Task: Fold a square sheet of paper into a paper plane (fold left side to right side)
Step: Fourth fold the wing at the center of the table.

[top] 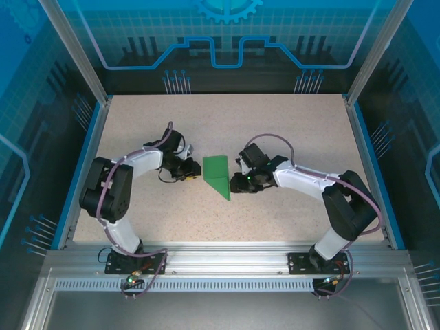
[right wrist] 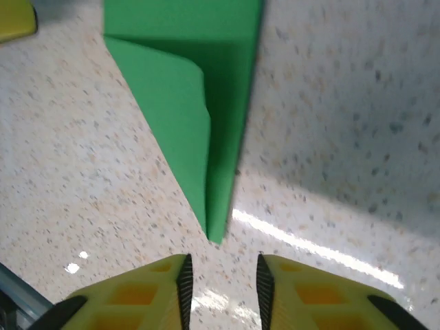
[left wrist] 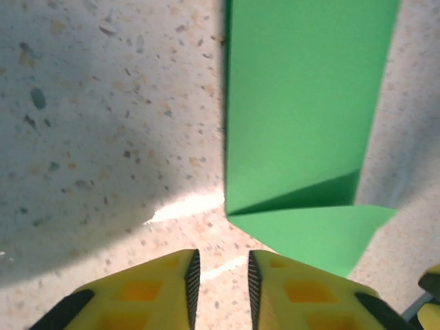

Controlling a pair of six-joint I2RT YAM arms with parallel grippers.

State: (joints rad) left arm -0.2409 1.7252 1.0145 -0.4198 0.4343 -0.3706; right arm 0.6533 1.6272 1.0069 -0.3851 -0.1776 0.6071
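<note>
Speckled beige table [top: 275, 124] enclosed by blue patterned panels [top: 289, 27].

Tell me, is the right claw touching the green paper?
Apart. The right wrist view shows bare table between the right claw and the paper's tip.

Paper [left wrist: 295, 103] cut off by top edge in both wrist views. Yellow fingers [right wrist: 137, 299] cut off at the bottom edge.

Left arm [top: 141, 159], right arm [top: 302, 180]: white links, black joints, purple cables; jaws yellow, black ribbed pads [left wrist: 193, 275].
</note>
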